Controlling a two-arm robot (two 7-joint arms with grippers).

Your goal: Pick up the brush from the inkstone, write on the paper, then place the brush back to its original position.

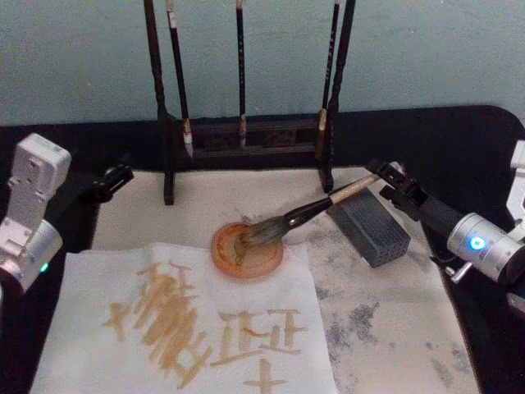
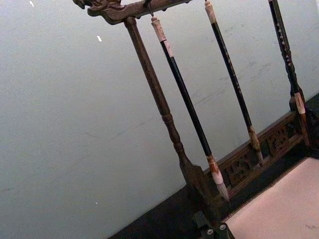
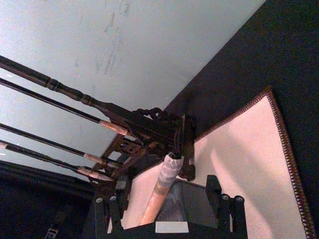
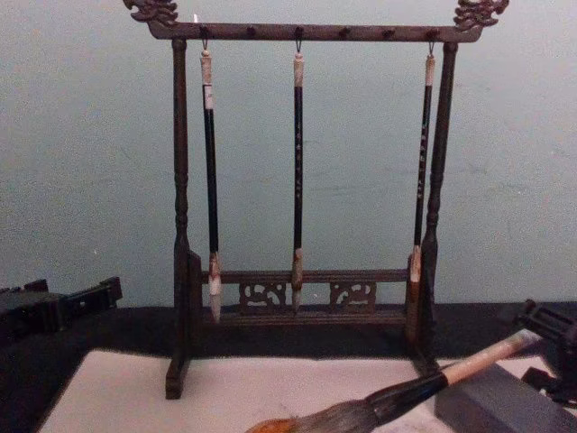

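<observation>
1. Brush (image 1: 308, 212): thick calligraphy brush with a pale beige upper handle, a glossy black lower section and bushy grey-brown bristles. It lies slanted, with the bristles resting in the inkstone and the handle running far-right over the block. There is a black cord loop at the handle's end. No lettering can be seen.
2. Inkstone (image 1: 246, 271): round, shallow, orange-brown dish at the paper's far edge, near its right corner.
3. Paper (image 1: 90, 304): soft white sheet, near left. It bears broad tan brush-written characters, which cannot be read.
4. Right gripper (image 3: 165, 199): black, at the far right by the handle's end. Its jaws are spread wide, one on each side of the handle and clear of it.
5. Left gripper (image 1: 111, 180): black, on a white arm at the far left, well apart from the brush. It is open.
6. Block (image 1: 373, 234): dark grey and rectangular with finely dotted faces, just right of the inkstone.
7. Mat (image 1: 385, 328): cream felt with grey smudges and a brown stitched edge. It lies beneath the paper, inkstone, block and rack feet.
8. Rack (image 4: 180, 225): dark turned wood with carved finials and a fretwork rail, far centre.
9. Thin brushes (image 4: 297, 162): three black-shafted brushes hanging from the rack's top bar. The shaft markings are too small to read.
</observation>
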